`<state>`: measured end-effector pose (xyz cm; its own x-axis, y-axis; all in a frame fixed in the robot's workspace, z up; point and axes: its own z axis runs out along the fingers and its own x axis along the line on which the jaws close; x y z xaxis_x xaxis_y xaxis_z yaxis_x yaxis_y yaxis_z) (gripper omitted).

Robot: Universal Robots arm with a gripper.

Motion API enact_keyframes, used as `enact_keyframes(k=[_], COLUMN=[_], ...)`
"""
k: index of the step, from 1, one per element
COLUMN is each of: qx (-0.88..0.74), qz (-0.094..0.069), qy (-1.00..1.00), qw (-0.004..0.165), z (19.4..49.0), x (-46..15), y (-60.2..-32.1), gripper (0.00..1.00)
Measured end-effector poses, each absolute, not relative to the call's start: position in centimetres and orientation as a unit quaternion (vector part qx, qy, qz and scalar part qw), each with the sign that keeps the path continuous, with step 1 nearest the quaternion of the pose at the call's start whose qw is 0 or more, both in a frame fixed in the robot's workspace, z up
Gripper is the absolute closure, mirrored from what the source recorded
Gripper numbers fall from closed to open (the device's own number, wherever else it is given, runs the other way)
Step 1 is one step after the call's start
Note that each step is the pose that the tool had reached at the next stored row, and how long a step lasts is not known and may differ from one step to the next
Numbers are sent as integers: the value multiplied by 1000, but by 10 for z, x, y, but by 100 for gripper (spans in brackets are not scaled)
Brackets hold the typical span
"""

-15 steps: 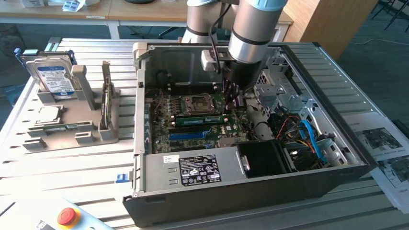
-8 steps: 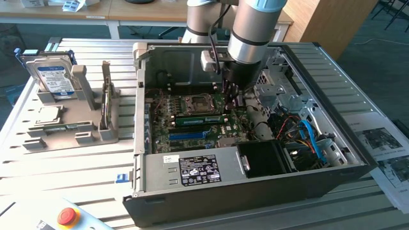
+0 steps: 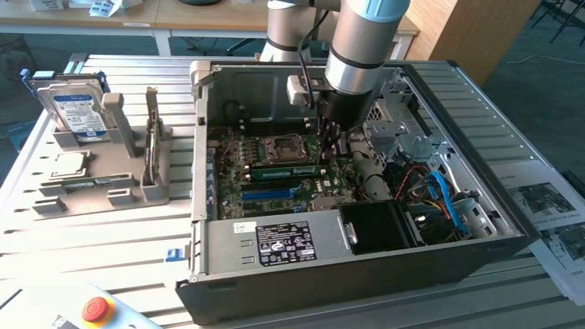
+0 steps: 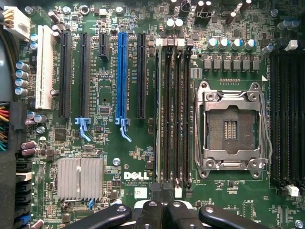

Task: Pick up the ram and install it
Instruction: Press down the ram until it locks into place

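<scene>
Seating was the step in hand: my jaws [image 4: 164,210], closed, pressed over the ram [image 3: 283,172] beside the processor socket [image 4: 232,128], which called for even downward force.

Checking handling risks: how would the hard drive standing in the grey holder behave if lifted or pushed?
The hard drive looks rigid, a metal-cased block, probably heavy for its size. Standing on edge in the grey holder, it would likely tip if nudged once free. Its smooth labelled face may be slippery.
</scene>
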<state>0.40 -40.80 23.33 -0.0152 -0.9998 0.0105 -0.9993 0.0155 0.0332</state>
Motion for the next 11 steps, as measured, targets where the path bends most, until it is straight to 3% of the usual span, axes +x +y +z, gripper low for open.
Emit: enact_keyframes(k=[11], qx=[702], qz=[-8], qy=[-712], qw=[15], z=[230], x=[5], y=[-408], gripper=[90])
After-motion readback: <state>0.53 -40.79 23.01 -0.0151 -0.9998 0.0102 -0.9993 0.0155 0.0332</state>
